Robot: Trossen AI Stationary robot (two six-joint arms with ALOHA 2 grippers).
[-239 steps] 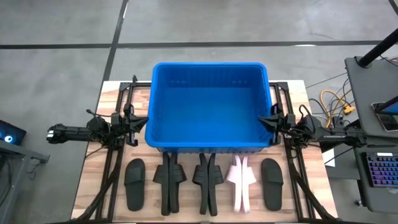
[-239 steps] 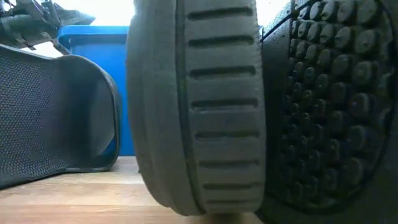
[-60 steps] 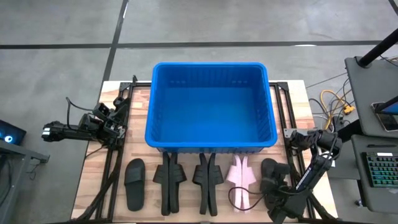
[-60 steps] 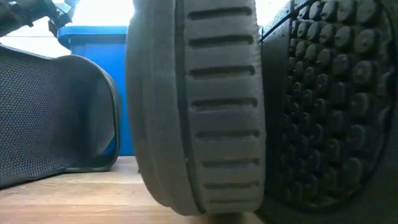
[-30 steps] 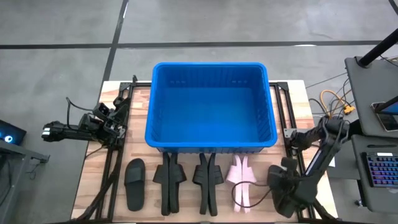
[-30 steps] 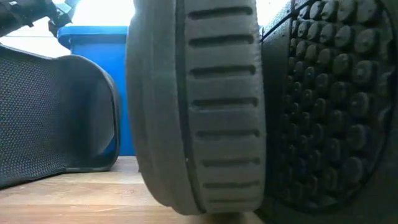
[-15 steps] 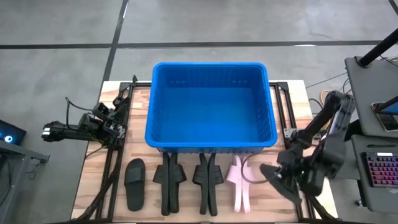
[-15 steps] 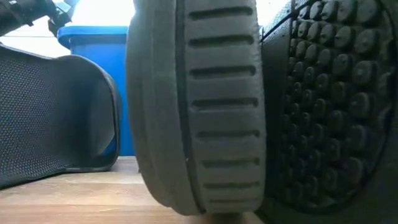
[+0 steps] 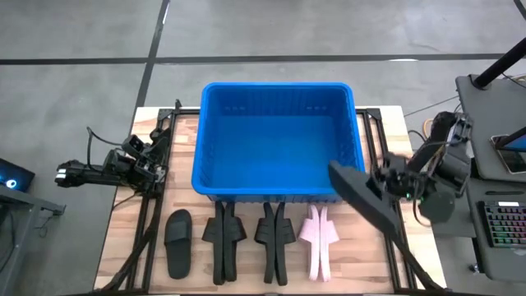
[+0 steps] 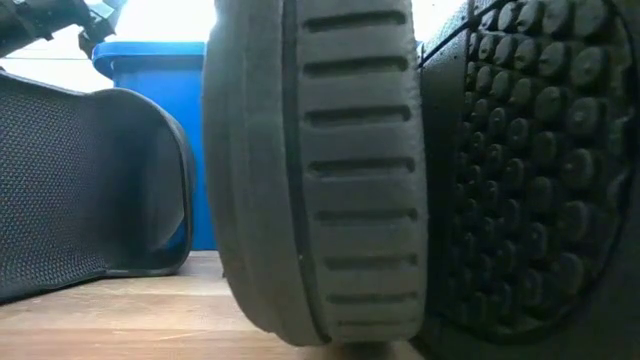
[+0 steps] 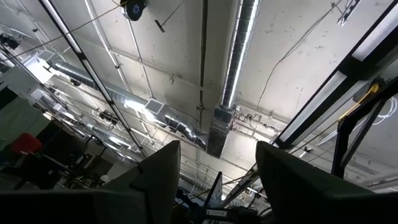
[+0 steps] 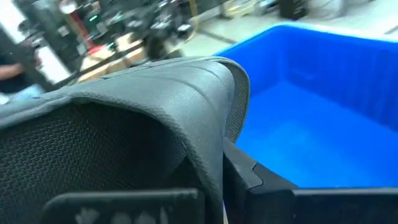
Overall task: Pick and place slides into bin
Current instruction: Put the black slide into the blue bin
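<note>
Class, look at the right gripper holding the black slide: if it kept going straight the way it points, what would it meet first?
Probably the bin: the right gripper carries the black slide toward its near right corner, though height is unclear.

Bin [image 9: 279, 140] sits mid-worktop [image 9: 181, 156], toward the far edge. Row of slides on the worktop along the bin's near wall, left to right: flat slide [image 9: 177, 242], two on-edge pairs [image 9: 223, 238] [image 9: 274, 238], another on-edge pair [image 9: 320, 238]. Lifted slide [image 9: 366, 201] hangs over the bin's near-right corner, held by the right pincer [image 9: 388, 182]. Left pincer [image 9: 152, 160] lies left of the bin, apart from it.
</note>
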